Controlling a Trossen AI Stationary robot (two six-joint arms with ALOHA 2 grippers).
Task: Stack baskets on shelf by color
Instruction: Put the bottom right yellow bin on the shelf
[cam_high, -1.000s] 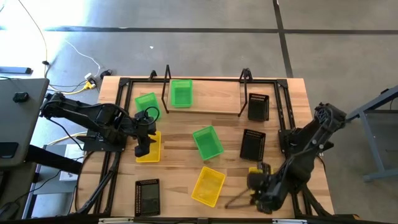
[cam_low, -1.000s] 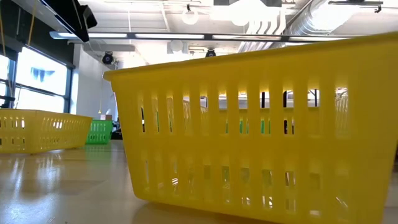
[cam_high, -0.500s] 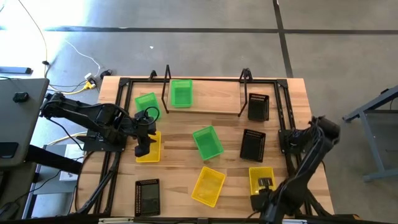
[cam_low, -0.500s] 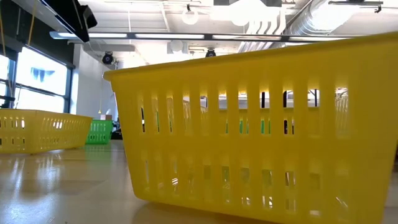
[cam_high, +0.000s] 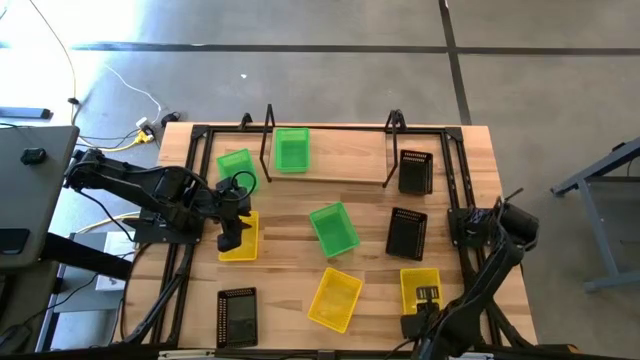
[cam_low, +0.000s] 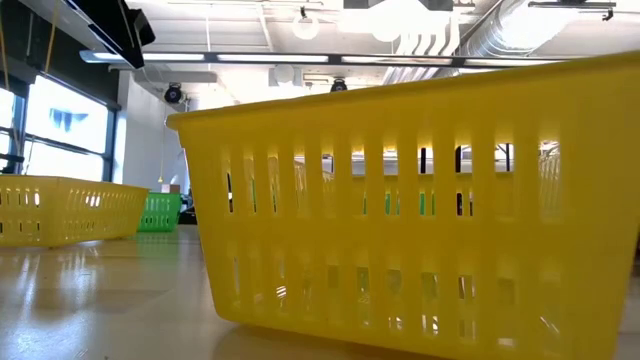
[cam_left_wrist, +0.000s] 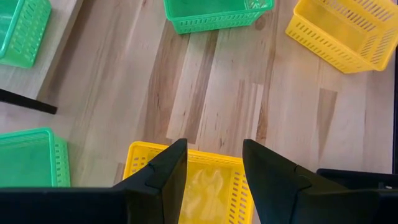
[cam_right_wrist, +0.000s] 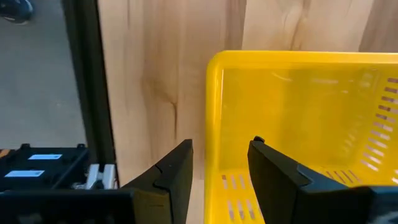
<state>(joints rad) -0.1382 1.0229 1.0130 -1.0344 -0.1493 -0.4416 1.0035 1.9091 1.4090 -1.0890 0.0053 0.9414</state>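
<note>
The yellow basket (cam_right_wrist: 298, 124) lies at the table's near right corner; the right gripper (cam_right_wrist: 219, 163) is at its short end, fingers apart, one on each side of the wall, not yet closed; the left gripper (cam_left_wrist: 211, 168), also apart, hovers over another yellow basket (cam_left_wrist: 186, 180).

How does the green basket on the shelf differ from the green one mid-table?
The shelf green basket sits on the shelf, squared with its edges; the mid-table green basket lies on the slatted tabletop, turned askew. Both are upright, empty and bright green.
</note>
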